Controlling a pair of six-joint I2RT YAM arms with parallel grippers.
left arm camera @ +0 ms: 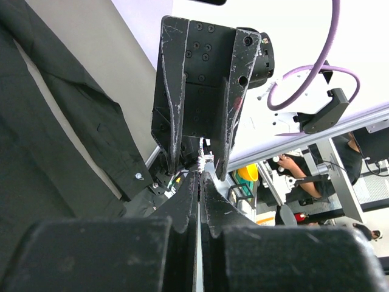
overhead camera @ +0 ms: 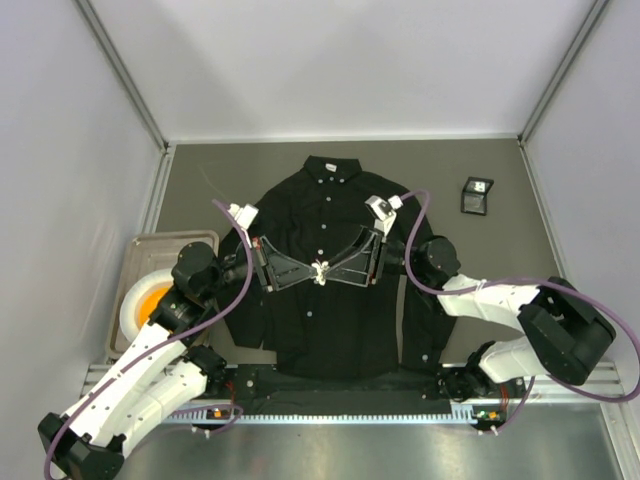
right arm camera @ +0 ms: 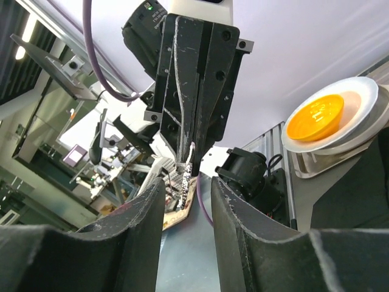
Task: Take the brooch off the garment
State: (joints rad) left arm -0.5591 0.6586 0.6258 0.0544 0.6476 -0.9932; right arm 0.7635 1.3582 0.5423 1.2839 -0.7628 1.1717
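Observation:
The black shirt [overhead camera: 335,330] lies flat on the table, collar away from me; its sleeve and cuff show in the left wrist view [left arm camera: 55,164]. Both grippers meet over its chest. My left gripper [overhead camera: 305,272] is shut on the small white brooch [overhead camera: 320,271], pinched at its fingertips [left arm camera: 199,175]. The brooch [left arm camera: 203,159] pokes out beyond them. My right gripper [overhead camera: 340,268] faces it, open, its two fingers [right arm camera: 146,207] on either side of the brooch [right arm camera: 185,173]. The brooch is held well clear of the cloth.
A small black square box [overhead camera: 477,195] lies at the far right. A metal tray [overhead camera: 175,242] at the left holds a white plate with an orange bowl [overhead camera: 152,300], also seen in the right wrist view [right arm camera: 315,117]. Grey walls enclose the table.

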